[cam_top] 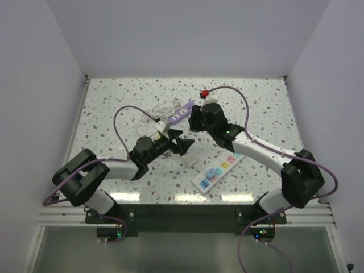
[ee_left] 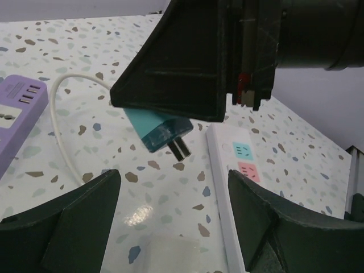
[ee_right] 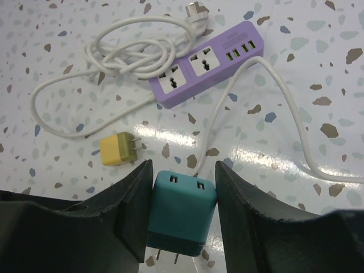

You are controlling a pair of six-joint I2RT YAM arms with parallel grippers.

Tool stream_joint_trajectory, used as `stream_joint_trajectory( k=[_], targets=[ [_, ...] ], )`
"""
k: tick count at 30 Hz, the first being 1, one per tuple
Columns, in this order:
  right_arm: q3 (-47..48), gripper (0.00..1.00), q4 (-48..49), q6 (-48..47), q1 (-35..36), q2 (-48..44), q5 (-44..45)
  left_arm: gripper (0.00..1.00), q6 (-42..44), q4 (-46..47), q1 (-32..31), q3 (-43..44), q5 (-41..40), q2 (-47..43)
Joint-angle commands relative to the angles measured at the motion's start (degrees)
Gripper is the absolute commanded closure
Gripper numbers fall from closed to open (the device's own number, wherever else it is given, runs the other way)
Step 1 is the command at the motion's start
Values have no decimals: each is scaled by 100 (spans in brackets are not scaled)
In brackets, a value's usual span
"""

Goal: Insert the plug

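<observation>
My right gripper (ee_right: 183, 176) is shut on a teal two-prong plug (ee_right: 182, 213) and holds it off the table, prongs pointing down. In the left wrist view the plug (ee_left: 156, 129) hangs well above the table, left of the white power strip (ee_left: 239, 187). That strip (cam_top: 219, 170) has coloured sockets and lies at the centre right. My left gripper (ee_left: 176, 227) is open and empty just in front of the plug. In the top view the left gripper (cam_top: 183, 145) sits below the right gripper (cam_top: 195, 124).
A purple power strip (ee_right: 205, 62) with a coiled white cable (ee_right: 131, 51) lies behind, also in the top view (cam_top: 179, 116). A yellow plug (ee_right: 116, 149) lies on the table near it. A small white block (cam_top: 190, 161) lies under the left gripper.
</observation>
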Motion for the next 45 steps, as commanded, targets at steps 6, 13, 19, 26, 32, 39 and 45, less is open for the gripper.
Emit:
stream_joint_trajectory(
  k=[6, 13, 19, 26, 32, 39, 45],
  targets=[
    [-110, 100, 344, 91, 143, -292, -57, 18, -457, 781, -179, 533, -368, 431],
    [-347, 100, 466, 144, 213, -607, -127, 18, -510, 685, -205, 717, -649, 616],
    [-505, 100, 493, 179, 275, -828, -171, 30, -563, 852, -205, 788, -527, 756],
    [-611, 100, 537, 196, 327, -951, -224, 54, -633, 983, -231, 902, -272, 959],
    [-585, 95, 520, 56, 328, -969, -285, 88, -510, 966, -231, 876, -105, 898],
    [-585, 19, 704, -664, 231, -1284, -513, 100, -124, 606, -170, 735, 413, 617],
    [-681, 1, 862, -1139, -576, -1777, -2151, 100, 157, 491, 251, 437, 1432, 248]
  ],
)
